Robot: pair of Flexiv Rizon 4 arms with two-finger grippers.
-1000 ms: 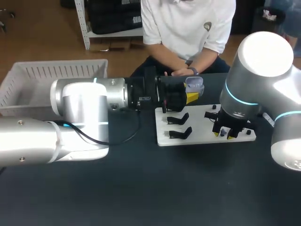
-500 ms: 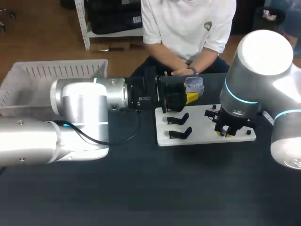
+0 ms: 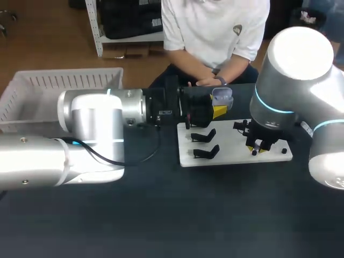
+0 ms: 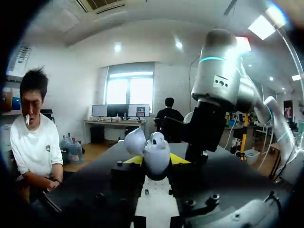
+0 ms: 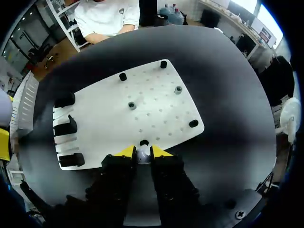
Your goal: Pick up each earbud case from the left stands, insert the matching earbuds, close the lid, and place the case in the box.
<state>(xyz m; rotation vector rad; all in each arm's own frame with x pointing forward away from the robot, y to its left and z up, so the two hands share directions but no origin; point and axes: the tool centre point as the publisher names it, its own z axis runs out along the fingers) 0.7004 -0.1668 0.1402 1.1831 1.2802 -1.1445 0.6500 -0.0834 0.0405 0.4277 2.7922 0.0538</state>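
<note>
The dark table (image 3: 161, 215) carries a white board (image 3: 236, 153) in front of the right arm, which comes in from the right and points its right gripper (image 3: 258, 150) straight down at the board's near edge. In the right wrist view the two yellow tips stand close together, pinched from both sides on a small white earbud (image 5: 143, 153), right beside a little black socket (image 5: 144, 142) in the board. Ahead of that gripper the board shows rows of small holes, two grey studs (image 5: 132, 105) and a few black pegs (image 5: 193, 123) near its corners. At the board's left end, black stands (image 3: 206, 152) sit in a row one behind the other, none with anything on it. Farther back the left arm reaches in level from the left, over the board's far left corner. The left gripper (image 4: 156, 160) is clamped on a pale case (image 4: 153, 148), which it holds up off the table with one yellow tip on each side. The lid (image 4: 135, 141) is tipped open, and a rounded white shape shows in the mouth of the case. A white slatted box (image 3: 64, 80) stands at the table's far left, well apart from the board.
</note>
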